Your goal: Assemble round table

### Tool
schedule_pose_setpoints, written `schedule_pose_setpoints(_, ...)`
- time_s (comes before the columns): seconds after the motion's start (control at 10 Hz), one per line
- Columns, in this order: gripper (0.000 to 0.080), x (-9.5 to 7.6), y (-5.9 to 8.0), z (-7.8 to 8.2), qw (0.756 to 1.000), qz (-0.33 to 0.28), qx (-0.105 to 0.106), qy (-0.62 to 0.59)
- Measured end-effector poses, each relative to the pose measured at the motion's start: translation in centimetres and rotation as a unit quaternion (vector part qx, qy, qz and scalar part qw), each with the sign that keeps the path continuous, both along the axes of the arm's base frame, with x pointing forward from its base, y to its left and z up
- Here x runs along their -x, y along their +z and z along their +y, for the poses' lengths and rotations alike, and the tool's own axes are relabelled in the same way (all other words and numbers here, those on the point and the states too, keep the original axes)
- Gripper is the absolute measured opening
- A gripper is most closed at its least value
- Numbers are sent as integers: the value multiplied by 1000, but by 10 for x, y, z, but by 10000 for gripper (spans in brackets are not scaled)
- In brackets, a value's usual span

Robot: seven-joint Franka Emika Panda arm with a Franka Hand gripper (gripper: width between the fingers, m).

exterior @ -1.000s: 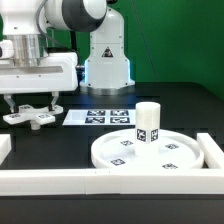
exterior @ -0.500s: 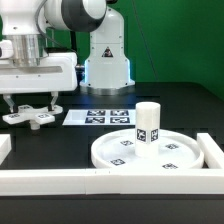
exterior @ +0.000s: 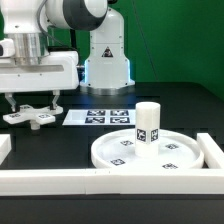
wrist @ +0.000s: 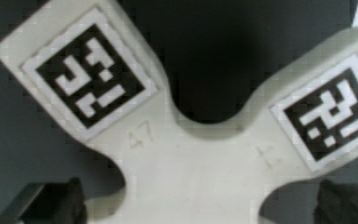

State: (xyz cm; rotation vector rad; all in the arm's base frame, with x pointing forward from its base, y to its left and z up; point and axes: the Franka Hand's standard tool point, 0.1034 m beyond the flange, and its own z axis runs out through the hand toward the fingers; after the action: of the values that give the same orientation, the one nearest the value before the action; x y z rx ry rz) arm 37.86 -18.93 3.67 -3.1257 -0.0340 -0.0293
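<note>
Nothing's budged in the last sec: claw (exterior: 32,107) hangs spread open astride the cross base (exterior: 38,120) at the exterior view's left, w/ leg (exterior: 148,123) upright on the disc (exterior: 110,153) well apart, so base pickup's prob not done yet.

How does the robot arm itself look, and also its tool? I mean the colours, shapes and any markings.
The glossy white arm has thick, rounded segments, with a dark grey band at one joint. A pale blue glow shows at its foot. The tool is a wide white box with two short pale fingers with dark tips. A dark cable and a printed warning triangle are visible on the arm.
</note>
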Motion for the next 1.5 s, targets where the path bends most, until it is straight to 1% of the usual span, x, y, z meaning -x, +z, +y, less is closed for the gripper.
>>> schedule_pose_setpoints(0.1, 648, 3, -1, -5, 999, 3, -1, -32)
schedule_pose_setpoints(0.2, 648, 3, -2, -6, 998, 5, 0, -56)
schedule_pose_setpoints(0.4, 648, 1, -3, 0, 996, 13, -8, -85)
schedule_pose_setpoints(0.5, 648, 0, -4, 5, 996, 15, -10, -87)
schedule_pose_setpoints(0.7, 648, 0, -5, 7, 996, 15, -9, -84)
schedule_pose_setpoints(1.0, 648, 3, -11, 4, 996, 21, -9, -82)
schedule_pose_setpoints(1.2, 648, 7, -15, 4, 996, 23, -5, -81)
schedule_pose_setpoints(1.4, 648, 8, -16, 4, 996, 24, -5, -81)
schedule_pose_setpoints(1.5, 514, 7, -16, 4, 996, 24, -5, -80)
